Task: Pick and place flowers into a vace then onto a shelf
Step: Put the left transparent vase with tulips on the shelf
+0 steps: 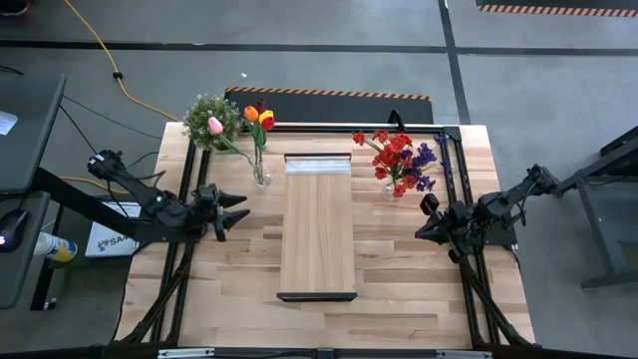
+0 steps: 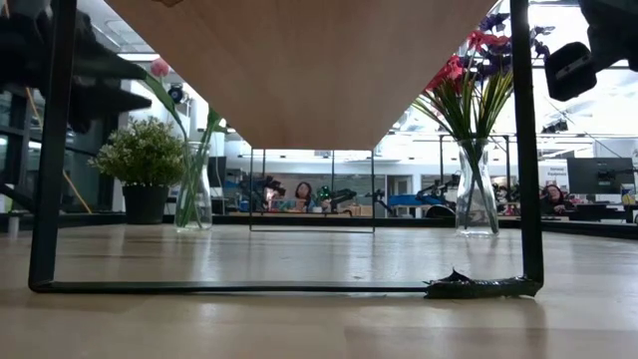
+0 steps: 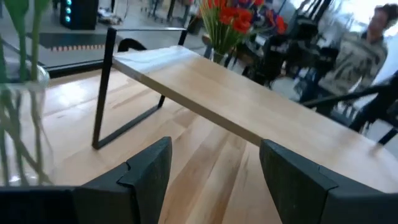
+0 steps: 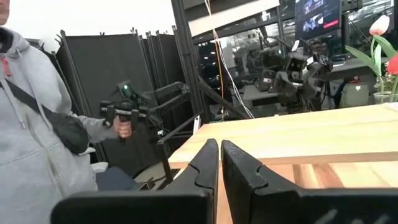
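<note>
Two glass vases already hold the flowers, and neither stands on the shelf (image 1: 317, 234) yet. The left pincer (image 1: 237, 212) hovers well above the table (image 1: 399, 279) with its fingers spread wide, pointing across toward the shelf's long side. Just ahead of it and off to one side stands the tulip vase (image 1: 261, 176), carrying the tulips (image 1: 258, 117) in orange, red and pink; a bushy potted plant (image 1: 210, 118) sits close behind that vase, farther from the pincer. The left wrist view shows the glass and green stems near the edge of the picture, so the pincer is not yet lined up on it.

The right pincer (image 1: 424, 227) waits on the other side of the shelf, fingers pressed together with nothing between them (the right wrist view shows them meeting). Just beyond it, toward the far end of the table, is the second vase (image 1: 391, 188) with the red and purple sprays (image 1: 402, 160).

Both vases stand beside the shelf's far end, one on each flank, probably so either arm can reach its own without crossing over. The shelf is raised on black brackets, so a vase would have to be lifted clear of the plank's edge before being set down. The open left pincer looks the likelier to move first, and gripping the narrow glass neck below the leaves would seem safest.

A person in a grey hooded top (image 4: 31, 112) stands in the room beyond the table.
</note>
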`<move>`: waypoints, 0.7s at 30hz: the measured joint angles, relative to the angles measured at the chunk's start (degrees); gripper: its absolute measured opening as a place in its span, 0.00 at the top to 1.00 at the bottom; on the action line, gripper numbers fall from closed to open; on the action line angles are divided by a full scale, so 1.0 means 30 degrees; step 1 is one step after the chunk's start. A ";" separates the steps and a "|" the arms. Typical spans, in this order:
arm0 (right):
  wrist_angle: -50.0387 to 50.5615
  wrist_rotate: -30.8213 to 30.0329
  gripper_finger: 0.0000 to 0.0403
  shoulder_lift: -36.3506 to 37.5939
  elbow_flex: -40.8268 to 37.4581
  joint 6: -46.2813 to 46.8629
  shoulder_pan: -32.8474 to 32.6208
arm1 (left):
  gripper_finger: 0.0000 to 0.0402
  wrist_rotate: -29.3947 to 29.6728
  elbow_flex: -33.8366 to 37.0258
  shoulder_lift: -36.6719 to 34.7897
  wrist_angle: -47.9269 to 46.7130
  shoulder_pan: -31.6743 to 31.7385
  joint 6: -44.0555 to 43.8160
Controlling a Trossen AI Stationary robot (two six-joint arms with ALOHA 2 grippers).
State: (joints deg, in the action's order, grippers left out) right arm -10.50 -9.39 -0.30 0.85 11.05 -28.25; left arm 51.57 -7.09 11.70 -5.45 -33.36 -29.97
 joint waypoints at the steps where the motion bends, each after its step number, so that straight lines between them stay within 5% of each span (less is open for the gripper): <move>1: -0.0014 0.0007 0.97 0.0000 0.0003 0.0007 0.0000 | 0.31 0.0034 0.0587 0.0000 0.1015 -0.0001 0.0136; 5: -0.0168 0.0015 0.97 0.0000 0.0000 0.0160 0.0000 | 0.31 0.0016 0.2080 0.0007 0.4143 -0.0003 0.1225; 11: -0.0591 0.0022 0.97 0.0000 0.0005 0.0111 0.0000 | 0.31 -0.0464 0.2069 0.0014 0.4308 0.1107 0.1488; 21: -0.0753 -0.0757 0.97 0.0000 0.0005 -0.1193 0.0000 | 0.31 -0.7271 0.2091 0.0047 0.4114 0.7689 0.2195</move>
State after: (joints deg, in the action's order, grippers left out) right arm -12.75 -11.66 -0.30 0.86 7.47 -28.25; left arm 29.75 -0.82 11.85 6.90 -10.29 -23.38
